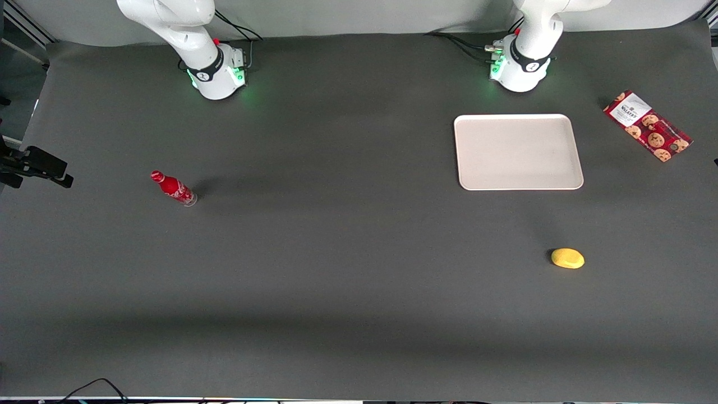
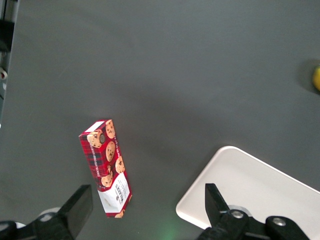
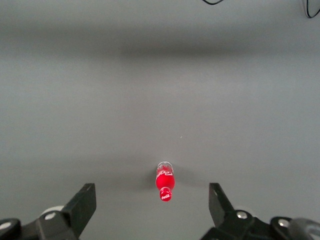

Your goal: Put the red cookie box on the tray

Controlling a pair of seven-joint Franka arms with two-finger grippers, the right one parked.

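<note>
While red cookie box point(image 2: 106, 167) flat beside tray point(image 2: 260, 190), gripper point(image 2: 148, 212) high above, fingers point(image 2: 77, 205) apart, empty

Table point(image 1: 336, 292): you are looking at a dark grey cloth covering it edge to edge.
Backdrop point(image 1: 359, 17): pale grey sheet is hanging along the table's edge by the arm bases.
</note>
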